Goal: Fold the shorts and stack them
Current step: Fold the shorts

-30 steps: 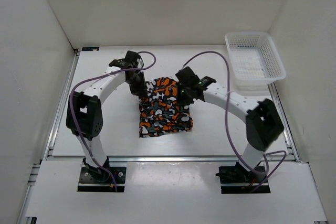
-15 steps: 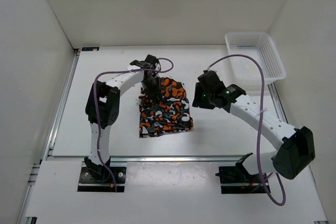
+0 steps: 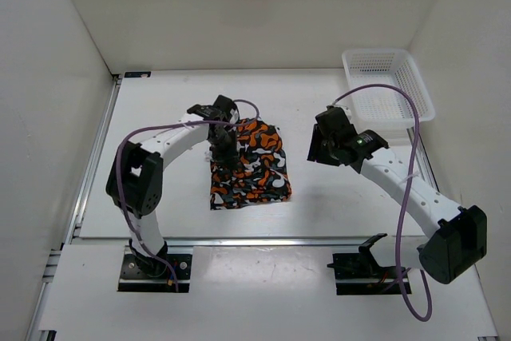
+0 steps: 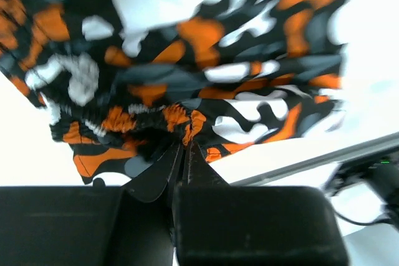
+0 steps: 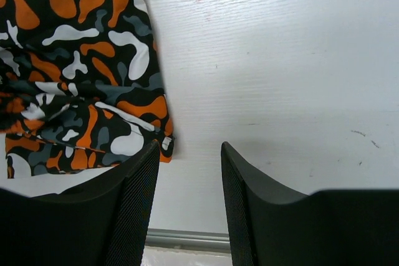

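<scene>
The camouflage shorts lie partly folded in the middle of the table. My left gripper is shut on a bunched edge of the shorts at their left side and holds that cloth pinched between its fingers. My right gripper is open and empty, to the right of the shorts and apart from them. In the right wrist view the shorts fill the upper left, and the open gripper hangs over bare table beside their corner.
A white mesh basket stands at the back right of the table. White walls close in the table on the left, back and right. A metal rail runs along the table's near edge.
My right gripper has let go of the shorts and pulled away to the right. My left gripper has moved a little toward the table's near edge, and the shorts lie nearly as before.
</scene>
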You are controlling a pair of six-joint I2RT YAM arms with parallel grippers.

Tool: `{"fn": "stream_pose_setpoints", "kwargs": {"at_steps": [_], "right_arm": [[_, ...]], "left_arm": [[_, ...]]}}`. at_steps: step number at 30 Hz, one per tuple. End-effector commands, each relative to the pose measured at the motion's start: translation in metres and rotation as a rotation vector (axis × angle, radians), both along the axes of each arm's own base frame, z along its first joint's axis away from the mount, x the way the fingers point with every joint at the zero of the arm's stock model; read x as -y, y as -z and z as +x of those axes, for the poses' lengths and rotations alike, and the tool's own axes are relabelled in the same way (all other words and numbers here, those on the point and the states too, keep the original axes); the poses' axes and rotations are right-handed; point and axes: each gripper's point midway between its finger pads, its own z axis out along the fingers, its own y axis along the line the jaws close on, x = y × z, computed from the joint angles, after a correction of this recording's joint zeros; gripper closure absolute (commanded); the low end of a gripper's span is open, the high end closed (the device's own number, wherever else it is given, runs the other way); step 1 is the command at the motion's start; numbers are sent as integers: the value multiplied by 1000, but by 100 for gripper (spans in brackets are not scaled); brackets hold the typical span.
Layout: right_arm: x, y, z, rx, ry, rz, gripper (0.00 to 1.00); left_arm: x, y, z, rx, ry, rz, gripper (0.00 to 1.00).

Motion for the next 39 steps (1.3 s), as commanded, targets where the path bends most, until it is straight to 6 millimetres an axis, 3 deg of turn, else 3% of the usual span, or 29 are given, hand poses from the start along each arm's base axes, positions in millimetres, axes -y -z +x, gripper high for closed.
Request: {"fn": "stream_pose_setpoints", "kwargs": {"at_steps": [1,4,9,17,19,22,25,28,31,34,35,36,37,39], "right_arm": [[7,-11,1,33,4,-19,51],[9,-10,-1,33,4,-19,51],[15,-3,-8,22,9,-36,51],[17,-1,-12,13,16,-35,51],[21,-6,-13,28,24,-39,29],[33,-14,-12,54,60,-60,7],[49,-23,-11,74,105,-74,1],[65,-37,-7,118,147,-62,1],[80,-56,-8,162,190,-45,1],[96,-77,-13,247,241,-55,1],[102,-89,-18,293,257,-43,1],[106,-95,-20,318,271,-41,1],[112,-104,-25,359,292,-36,1],[117,-109,-30,379,303,-33,1]], "left_arm": [[-13,22,-19,-40,1,69,89],[-20,40,-33,-80,-4,113,89],[-34,43,-51,-85,-30,136,89],[-46,56,-57,-102,-83,192,89],[-42,29,-49,-34,-87,148,89],[-52,-15,-42,62,-103,167,85],[-80,-44,-37,126,-166,193,79],[-111,-54,-38,149,-209,211,79],[-121,-70,-41,175,-232,132,77],[-123,-91,-45,236,-235,74,64],[-126,-115,-45,317,-253,40,57],[-129,-123,-47,347,-265,29,37],[-132,-144,-48,424,-279,-2,24],[-133,-157,-51,474,-287,-30,0]]}}
